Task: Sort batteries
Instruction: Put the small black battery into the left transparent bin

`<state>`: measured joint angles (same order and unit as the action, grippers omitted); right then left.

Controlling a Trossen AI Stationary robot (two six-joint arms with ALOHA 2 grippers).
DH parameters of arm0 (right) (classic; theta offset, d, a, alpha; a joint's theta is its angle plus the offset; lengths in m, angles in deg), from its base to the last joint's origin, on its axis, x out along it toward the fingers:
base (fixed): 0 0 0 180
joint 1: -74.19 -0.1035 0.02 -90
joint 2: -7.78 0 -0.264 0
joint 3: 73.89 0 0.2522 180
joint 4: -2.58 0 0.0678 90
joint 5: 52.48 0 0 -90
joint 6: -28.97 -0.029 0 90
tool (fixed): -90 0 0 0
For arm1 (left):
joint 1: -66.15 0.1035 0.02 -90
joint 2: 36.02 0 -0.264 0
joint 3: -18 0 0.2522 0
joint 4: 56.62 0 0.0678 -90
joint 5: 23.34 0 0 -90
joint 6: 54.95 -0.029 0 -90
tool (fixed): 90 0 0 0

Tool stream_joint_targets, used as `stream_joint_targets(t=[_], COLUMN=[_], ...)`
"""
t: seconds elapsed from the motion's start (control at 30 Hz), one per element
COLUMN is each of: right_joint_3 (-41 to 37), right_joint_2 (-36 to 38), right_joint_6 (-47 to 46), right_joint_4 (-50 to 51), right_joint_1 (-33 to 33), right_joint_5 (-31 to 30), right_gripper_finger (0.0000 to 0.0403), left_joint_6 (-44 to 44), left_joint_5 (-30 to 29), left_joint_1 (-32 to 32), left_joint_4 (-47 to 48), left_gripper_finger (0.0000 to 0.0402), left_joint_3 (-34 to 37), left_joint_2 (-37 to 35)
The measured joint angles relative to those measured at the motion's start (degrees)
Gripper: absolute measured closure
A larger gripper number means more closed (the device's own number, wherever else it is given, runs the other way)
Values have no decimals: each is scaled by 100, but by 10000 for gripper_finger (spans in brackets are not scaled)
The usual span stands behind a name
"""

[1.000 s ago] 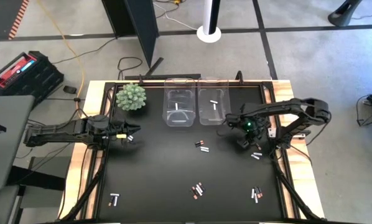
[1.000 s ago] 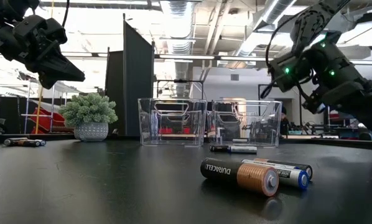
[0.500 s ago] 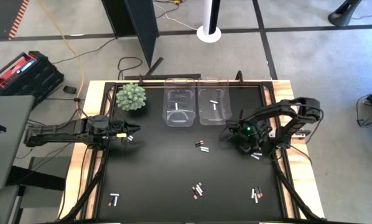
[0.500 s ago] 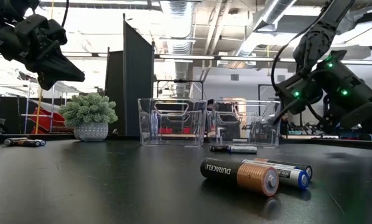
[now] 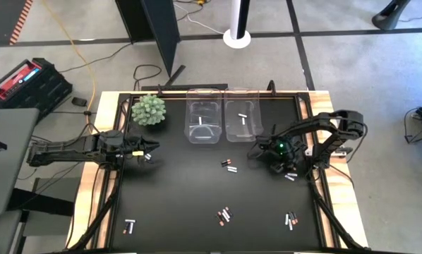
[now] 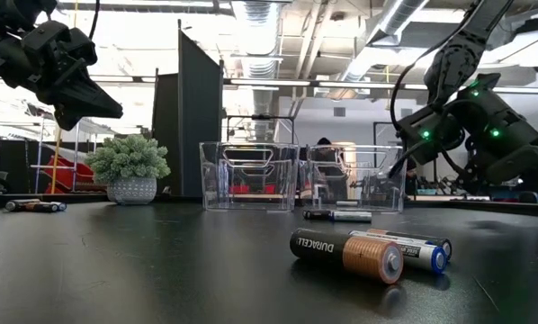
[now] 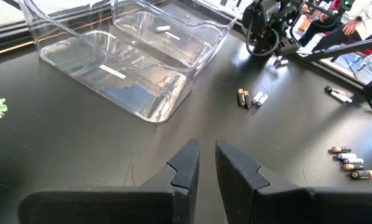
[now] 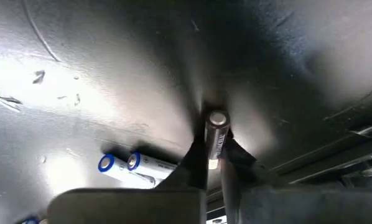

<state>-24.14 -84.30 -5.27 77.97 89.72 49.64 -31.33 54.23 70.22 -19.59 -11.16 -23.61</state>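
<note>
1. Right gripper (image 8: 214, 163): low at the mat (image 5: 197, 197), fingers pinched on one dark battery (image 8: 216, 134) standing between them.
2. Just beside that gripper: two white, blue-ended batteries (image 8: 133, 165) lying side by side.
3. Farther off, two clear bins (image 5: 221, 120), the right one holding one white cell.
4. Near the low camera: a black-and-copper cell marked "DURACELL" (image 6: 345, 253), touching a blue-tipped one.
5. Left gripper (image 7: 201, 169): raised near the plant (image 5: 148, 109), fingers nearly together, holding nothing.
</note>
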Motion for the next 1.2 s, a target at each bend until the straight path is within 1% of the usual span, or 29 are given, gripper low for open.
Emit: stream_joint_targets(t=[0.1, 0.27, 0.47, 0.7, 0.93, 1.07, 1.2], right_joint_3=[63, 280, 575, 1005, 1548, 1897, 2159], right_joint_2=[-2, -20, -17, -1, 456, 732, 969], right_joint_6=[1, -13, 2, -26, -267, -264, -106], right_joint_4=[27, 40, -52, 158, 70, -305, -966], right_joint_1=[-7, -15, -70, -354, -756, -979, -1074], right_joint_5=[-26, -234, -319, -468, -494, -493, -492], right_gripper_finger=[384, 370, 373, 371, 373, 371, 372], left_joint_6=[0, 0, 0, 0, 0, -5, -44], left_joint_5=[0, 0, 0, 0, 0, 0, 0], left_joint_1=[1, -2, 1, 1, -1, -2, -2], left_joint_4=[0, 0, 0, 1, 1, 2, 2], left_gripper_finger=[352, 352, 352, 352, 352, 352, 352], left_joint_3=[0, 0, 0, 0, 0, 0, 0], left_joint_2=[0, 2, 1, 0, 0, 0, 2])
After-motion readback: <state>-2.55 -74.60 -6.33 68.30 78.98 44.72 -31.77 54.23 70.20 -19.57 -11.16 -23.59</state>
